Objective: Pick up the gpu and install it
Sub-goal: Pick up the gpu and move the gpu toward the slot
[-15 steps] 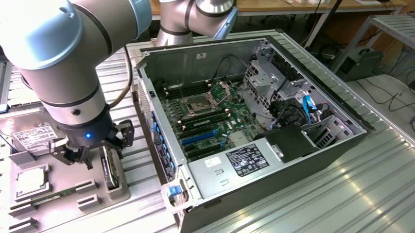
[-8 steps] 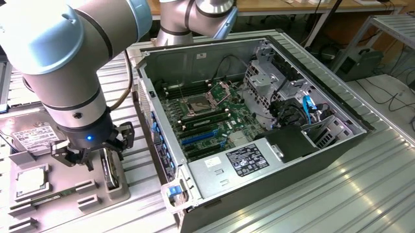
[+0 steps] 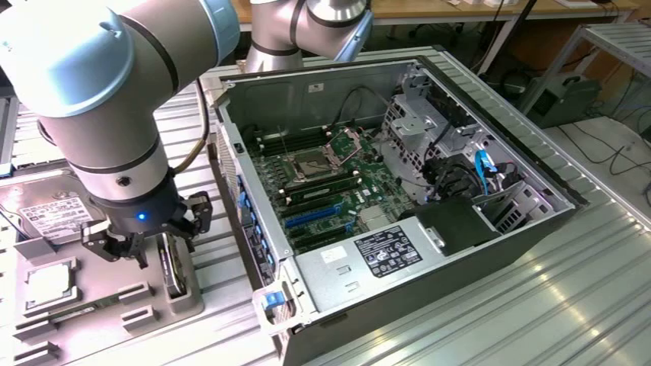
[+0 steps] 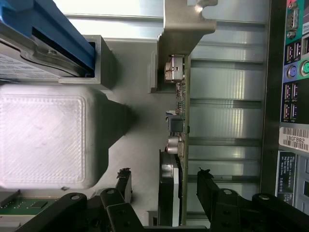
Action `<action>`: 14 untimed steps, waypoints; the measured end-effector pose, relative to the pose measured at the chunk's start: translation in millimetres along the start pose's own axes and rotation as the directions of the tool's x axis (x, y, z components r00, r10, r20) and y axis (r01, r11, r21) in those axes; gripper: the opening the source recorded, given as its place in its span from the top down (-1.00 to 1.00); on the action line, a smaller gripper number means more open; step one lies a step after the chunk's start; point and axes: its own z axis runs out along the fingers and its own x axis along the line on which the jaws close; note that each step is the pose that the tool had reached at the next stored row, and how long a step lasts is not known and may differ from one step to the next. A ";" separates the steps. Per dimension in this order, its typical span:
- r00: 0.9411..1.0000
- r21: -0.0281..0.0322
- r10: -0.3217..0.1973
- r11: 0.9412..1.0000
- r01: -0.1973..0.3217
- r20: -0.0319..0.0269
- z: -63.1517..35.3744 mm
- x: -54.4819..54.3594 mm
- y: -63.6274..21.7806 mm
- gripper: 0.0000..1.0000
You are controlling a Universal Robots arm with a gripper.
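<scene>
While the fingers [image 3: 194, 216] stand spread and grasp nothing, the step in hand reads as the approach to the pick.

**Exterior view**
- Landmark: computer case [image 3: 508, 252], side panel off, lying on the ribbed metal bench [image 3: 569, 305].
- gpu [image 3: 175, 268]: on its long edge in the grey parts holder [image 3: 152, 305], outside the case and just beside its rear wall.
- Fingers: directly over the card, close to its upper edge. Whether they touch it cannot be told.
- Hard drive [image 3: 51, 213], white label: on the same holder, farther from the case than the card.
- Motherboard [image 3: 325, 183]: inside the case, blue slots [image 3: 310, 217] unoccupied.

**Wrist view**
- gpu [image 4: 185, 121]: seen edge-on, with the silver end bracket [image 4: 186, 24] at the end away from the fingers. It stands between the case's rear port panel [image 4: 294, 72] and a white ribbed block [image 4: 43, 140].
- Fingers [image 4: 208, 193]: one on either face of the card, both apart from it. The one on the case side looks nearer the board.

**Handling note (judgement)**
- Centre the card between the fingers before closing, so neither pushes it over in its slot.
- Come down square to the board.
- Grip the flat faces, clear of the bracket and the small connectors along the edge.
- The card is thin and stands upright, so a skewed clamp would likely twist it in the holder.
</scene>
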 end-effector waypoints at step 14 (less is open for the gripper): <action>1.000 0.000 0.000 1.000 0.000 0.000 0.1 -0.6 0.0 0.15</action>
